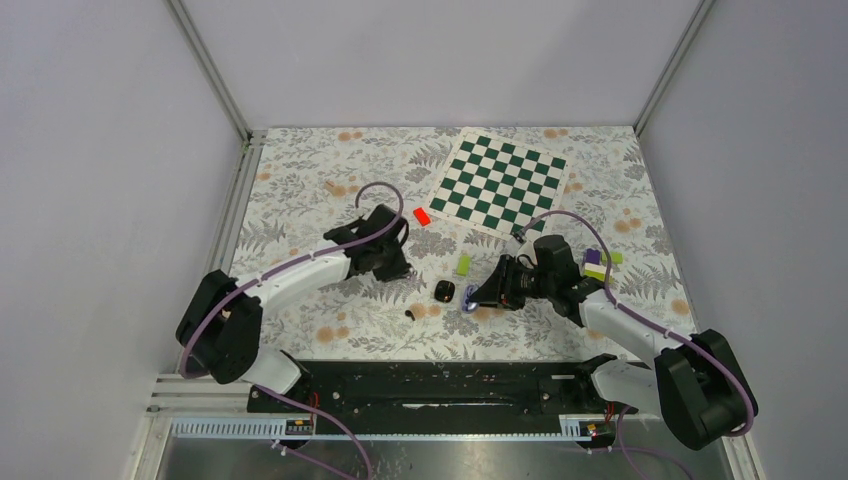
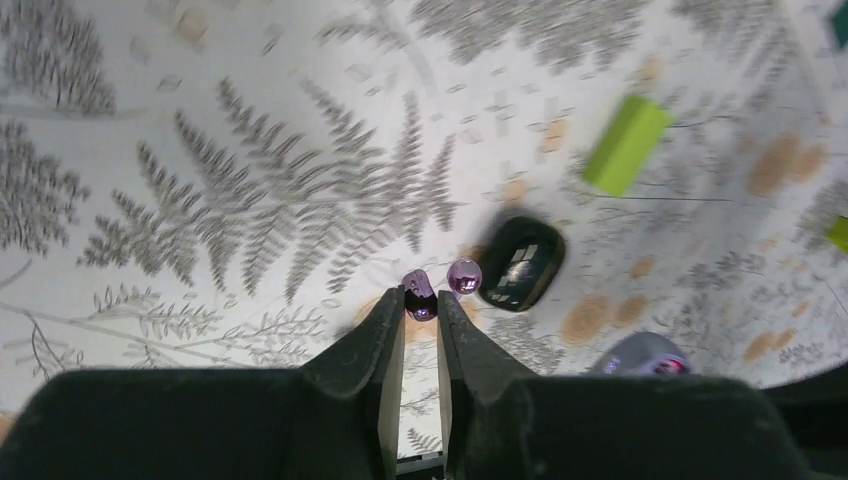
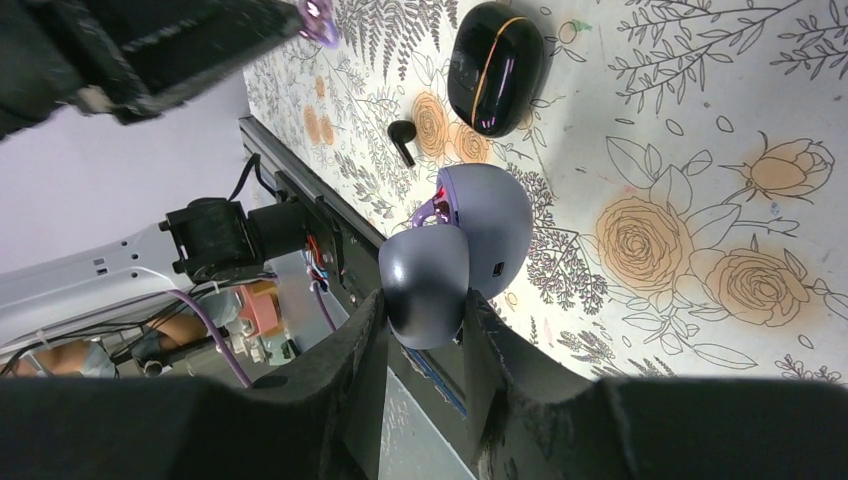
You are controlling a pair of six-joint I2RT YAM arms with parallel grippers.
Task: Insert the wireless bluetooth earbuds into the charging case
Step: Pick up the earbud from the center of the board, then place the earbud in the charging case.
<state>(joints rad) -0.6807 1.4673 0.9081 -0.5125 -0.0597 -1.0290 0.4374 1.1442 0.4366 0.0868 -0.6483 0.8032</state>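
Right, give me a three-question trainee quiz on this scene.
1. True or false: the black case lies closed on the table.
2. What do the right fingers grip? A) the red block B) the open grey-lilac case C) the chessboard
3. Fill in: the left fingers pinch a small glossy ___ earbud.
Key: 1 true; 2 B; 3 purple.

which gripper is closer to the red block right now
Left. The left gripper, pinching an earbud, sits just near-left of the red block; the right gripper, holding the open grey case, is farther off to its near-right, beyond the lime-green block.
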